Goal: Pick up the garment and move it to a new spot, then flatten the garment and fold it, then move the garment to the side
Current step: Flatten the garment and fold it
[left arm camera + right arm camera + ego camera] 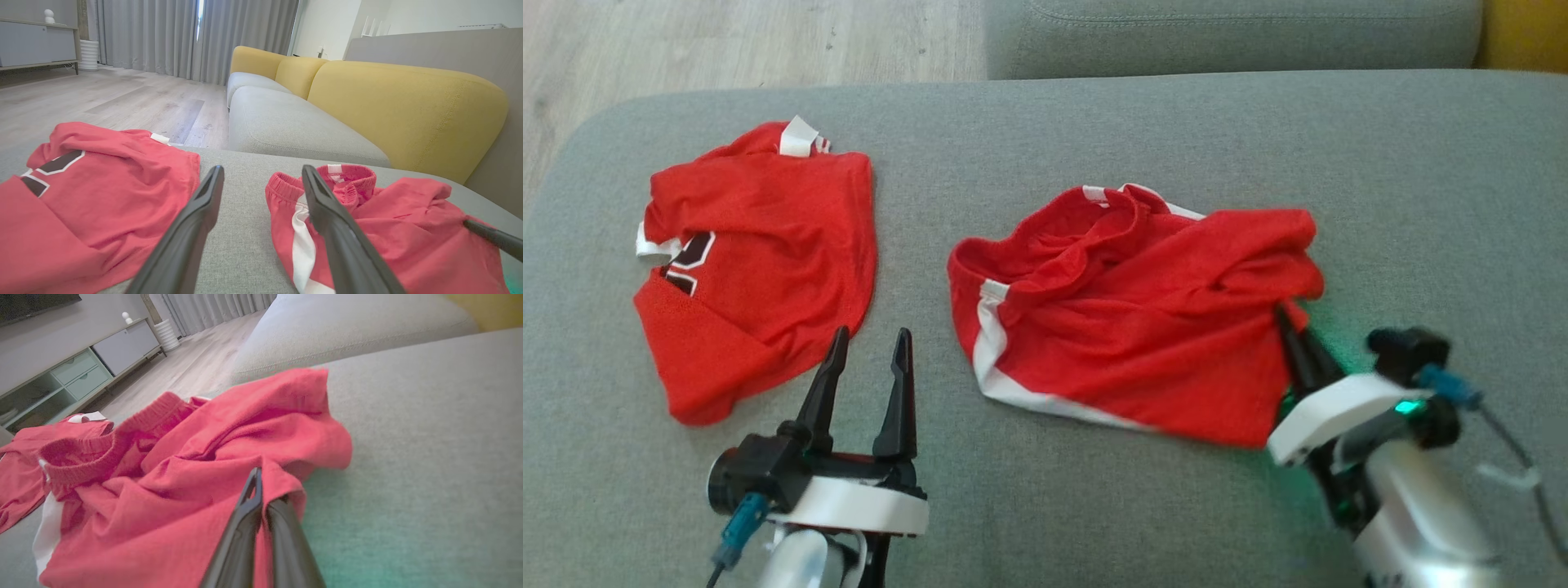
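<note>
Right gripper [1292, 325]: its fingertips pinch the right edge of the crumpled red mesh shorts with white side stripes [1143, 327]. In the right wrist view a fold drapes over one finger's tip, and red cloth shows pinched between the closed fingers. How much cloth sits inside the grip cannot be told.

Crumpled red mesh jersey with white trim [768, 261], left of the left gripper [872, 333]: its black, white-edged number is partly folded under and unreadable. The left wrist view's left and bottom edges cut the jersey off.

Both pale forearms run off the head view's bottom edge.

Small white object [49, 16] on the grey sideboard [36, 43], far beyond the left gripper's fingers: too small to identify.
</note>
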